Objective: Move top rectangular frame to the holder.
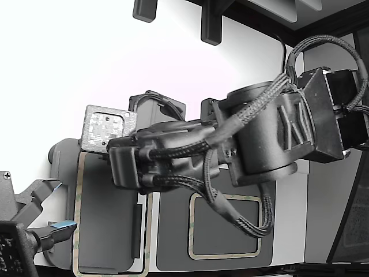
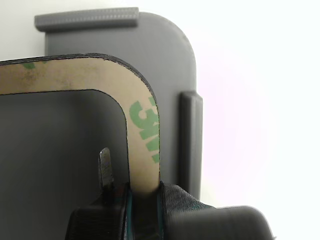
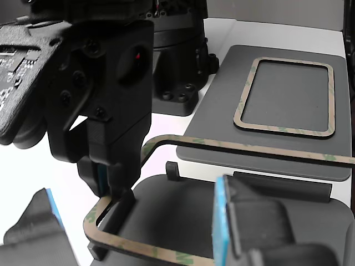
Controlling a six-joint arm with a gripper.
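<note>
Between the closed gripper (image 2: 131, 182) fingers: top rectangular frame (image 2: 143, 125), gripped at its twelve-o'clock end, over holder (image 2: 170, 65).

The top rectangular frame (image 2: 142, 125) is a dull tan with a thin black edge and green printed lettering along its strip. The holder (image 2: 165, 55) beneath it is plain mid grey, its raised tabs the same shade. The gripper (image 3: 113, 191) is black with a sliver of teal-blue at its pads. The second frame (image 3: 288, 94) is tan flecked with green, lying on a dark grey mat (image 3: 244, 152). The table (image 1: 69, 63) is white.
</note>
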